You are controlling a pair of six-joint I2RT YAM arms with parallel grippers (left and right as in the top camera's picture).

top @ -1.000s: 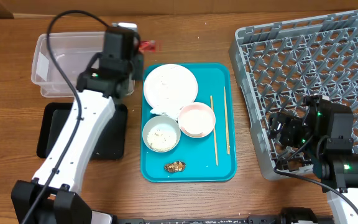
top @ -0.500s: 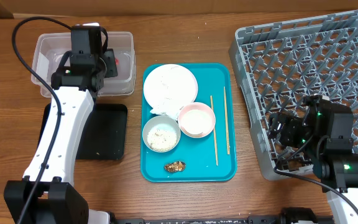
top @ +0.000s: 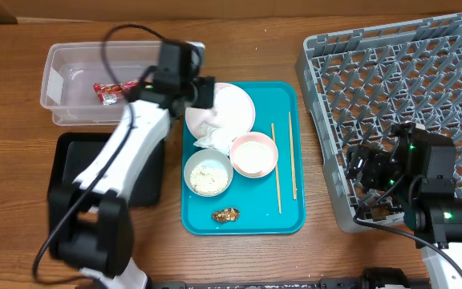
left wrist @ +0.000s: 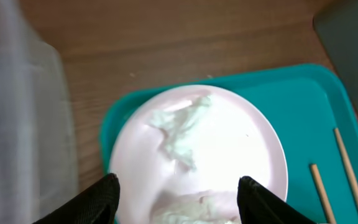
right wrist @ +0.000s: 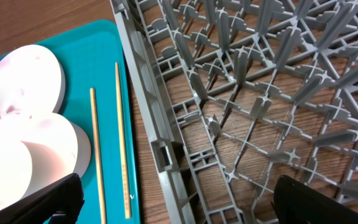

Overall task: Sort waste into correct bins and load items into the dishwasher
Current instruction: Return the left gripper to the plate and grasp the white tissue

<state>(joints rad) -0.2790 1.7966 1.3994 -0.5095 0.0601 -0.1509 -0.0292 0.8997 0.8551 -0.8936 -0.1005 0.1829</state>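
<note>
The red wrapper lies inside the clear tub. My left gripper hovers open over the pale plate, with nothing between its fingers. A crumpled white napkin rests on the plate. On the teal tray are a pink bowl, a white bowl with rice, two chopsticks and a brown scrap. My right gripper stands open above the near left edge of the grey dish rack.
The black tray lies in front of the clear tub, partly under my left arm. The rack fills the right side of the table. Bare wood runs between the teal tray and the rack.
My left gripper opened, left the red wrapper in the clear tub, and swung right to hover over the plate. The right arm has not moved.
</note>
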